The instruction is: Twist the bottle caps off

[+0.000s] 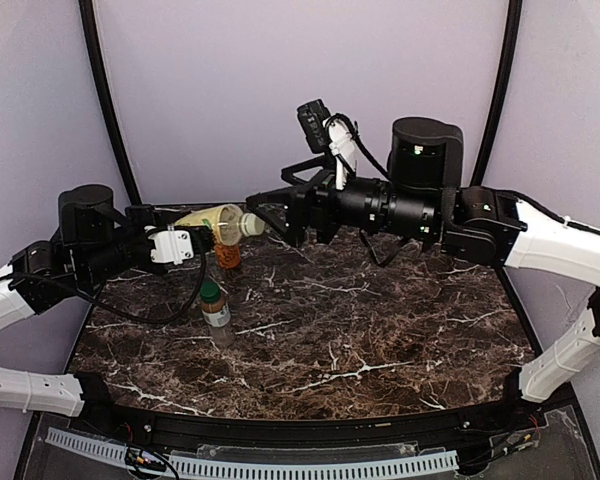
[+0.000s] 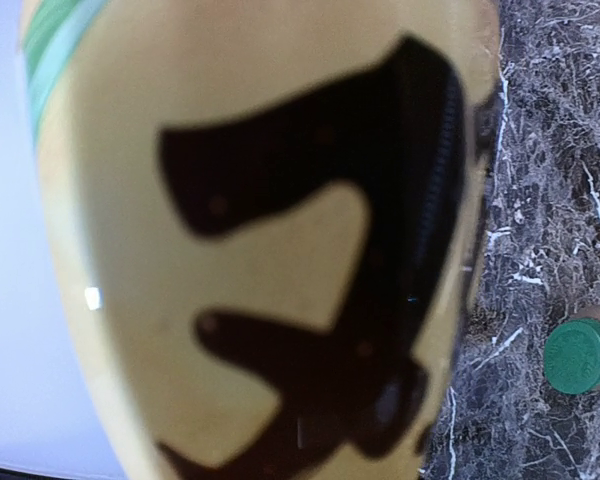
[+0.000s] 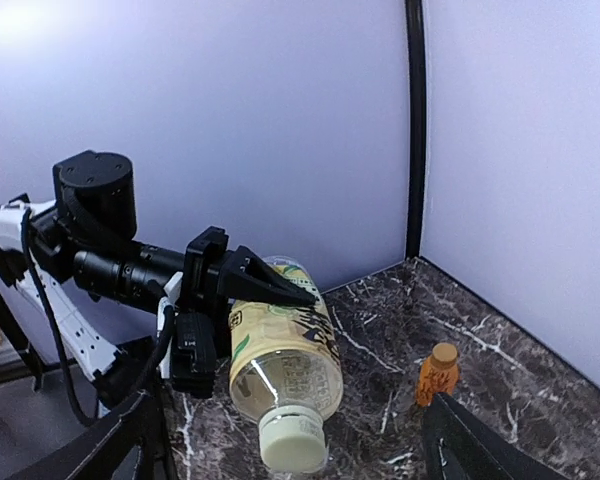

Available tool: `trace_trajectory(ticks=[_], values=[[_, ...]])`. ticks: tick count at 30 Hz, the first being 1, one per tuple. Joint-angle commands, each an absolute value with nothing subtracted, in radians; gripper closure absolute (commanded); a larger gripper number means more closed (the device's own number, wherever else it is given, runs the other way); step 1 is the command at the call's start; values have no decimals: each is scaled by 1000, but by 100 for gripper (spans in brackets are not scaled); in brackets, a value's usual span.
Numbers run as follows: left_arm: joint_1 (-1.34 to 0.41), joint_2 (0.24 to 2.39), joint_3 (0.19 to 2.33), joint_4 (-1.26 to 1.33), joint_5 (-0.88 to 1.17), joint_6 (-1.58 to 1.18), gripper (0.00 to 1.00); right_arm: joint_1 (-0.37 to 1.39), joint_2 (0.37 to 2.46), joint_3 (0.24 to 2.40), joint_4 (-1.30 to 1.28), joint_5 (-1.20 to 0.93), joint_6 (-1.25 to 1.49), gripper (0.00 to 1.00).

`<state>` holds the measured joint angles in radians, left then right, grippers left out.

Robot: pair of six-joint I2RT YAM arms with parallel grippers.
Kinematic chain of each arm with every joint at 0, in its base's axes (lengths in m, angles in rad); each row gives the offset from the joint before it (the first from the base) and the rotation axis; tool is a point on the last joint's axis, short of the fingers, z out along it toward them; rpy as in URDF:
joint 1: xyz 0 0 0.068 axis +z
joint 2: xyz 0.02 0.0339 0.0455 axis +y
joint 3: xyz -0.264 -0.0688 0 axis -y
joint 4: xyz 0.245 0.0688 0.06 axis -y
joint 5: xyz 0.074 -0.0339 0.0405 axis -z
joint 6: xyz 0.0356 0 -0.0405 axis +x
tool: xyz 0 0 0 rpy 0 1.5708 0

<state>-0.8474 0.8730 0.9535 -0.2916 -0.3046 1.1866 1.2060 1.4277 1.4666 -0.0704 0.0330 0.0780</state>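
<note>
My left gripper (image 1: 208, 226) is shut on the yellow-green tea bottle (image 1: 212, 218) and holds it on its side above the table's back left. The bottle's cream-white cap (image 1: 251, 224) points right. The bottle fills the left wrist view (image 2: 260, 240) and hides my fingers there. My right gripper (image 1: 265, 218) is open, its fingers wide on either side of the cap (image 3: 293, 441), not touching it. The short orange bottle (image 1: 227, 254) with a gold-orange cap (image 3: 443, 353) stands below the tea bottle. The small clear bottle (image 1: 218, 316) with a dark green cap (image 1: 211, 292) stands nearer, also in the left wrist view (image 2: 578, 355).
The dark marble table (image 1: 380, 330) ends at pale walls behind and at both sides. Black vertical posts (image 1: 108, 100) stand in the back corners. A cable (image 1: 180, 300) hangs from the left arm close to the clear bottle.
</note>
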Motion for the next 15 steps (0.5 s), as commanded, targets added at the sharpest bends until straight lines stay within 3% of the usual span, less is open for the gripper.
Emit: trace_trajectory(ticks=[1,9,15], values=[[-846,868,914,-130,-366,1240,87,1194,1495,1480,-19,66,609,12],[-846,863,899,-92,-386,1280,87,1190,1555,1472,70,50,712,32],[-847,856,896,-98,-379,1281,87,1190,1532,1403,147,56,740,40]])
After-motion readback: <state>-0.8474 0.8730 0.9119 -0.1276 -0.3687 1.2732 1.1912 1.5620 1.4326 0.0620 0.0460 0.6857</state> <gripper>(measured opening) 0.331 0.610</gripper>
